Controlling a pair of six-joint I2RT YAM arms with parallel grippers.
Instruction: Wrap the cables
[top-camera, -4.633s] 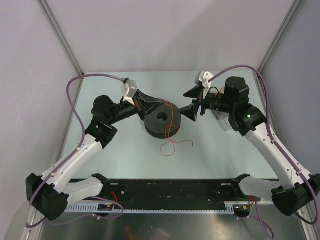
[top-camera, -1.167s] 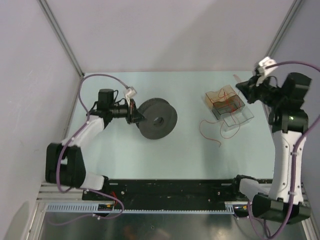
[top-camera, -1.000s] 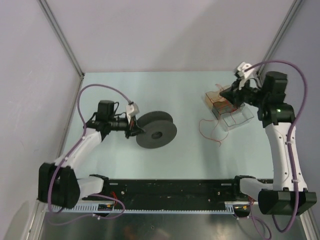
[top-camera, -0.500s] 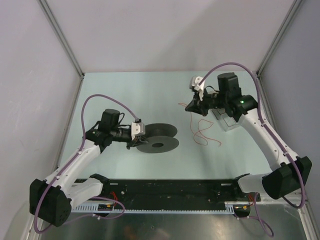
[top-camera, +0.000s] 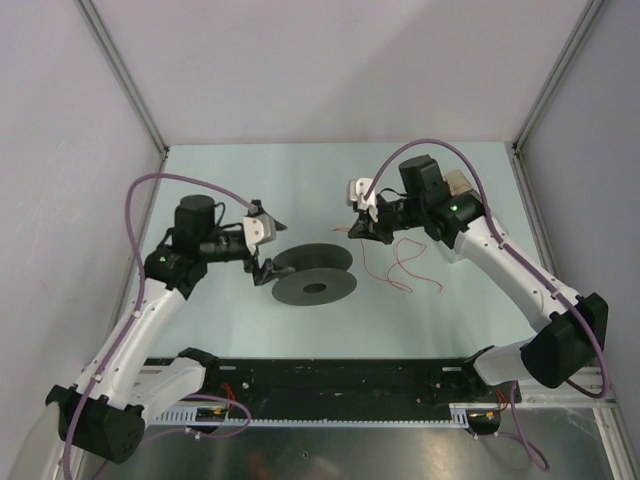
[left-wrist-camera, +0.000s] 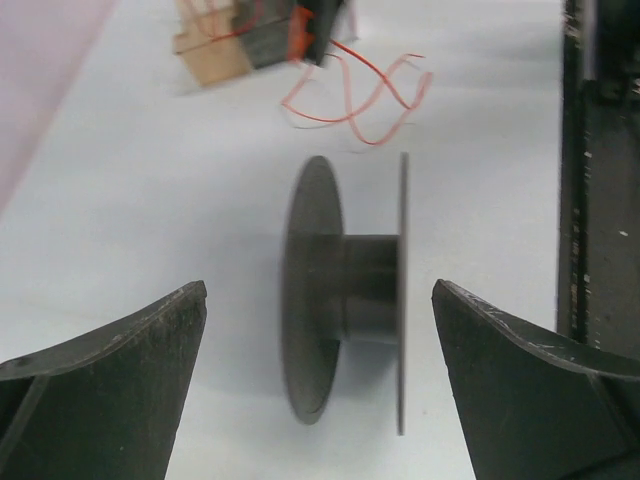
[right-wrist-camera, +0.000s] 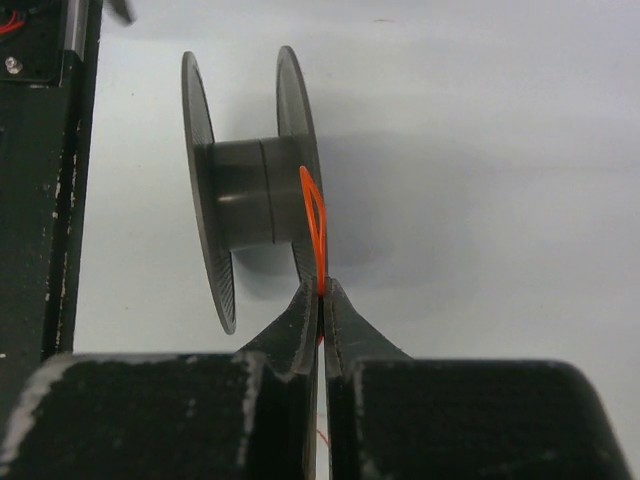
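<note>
The right gripper (right-wrist-camera: 321, 292) is clamped on the thin red cable (right-wrist-camera: 312, 225), its slack lying on the table (top-camera: 450, 330) behind; the spool (top-camera: 315, 286) sits just ahead. The left gripper (top-camera: 267, 248), jaws apart, faces the spool's far side.

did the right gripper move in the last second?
Yes. The right gripper has swung left, away from the frame post at back right, to beside the spool, shut on the wire.
</note>
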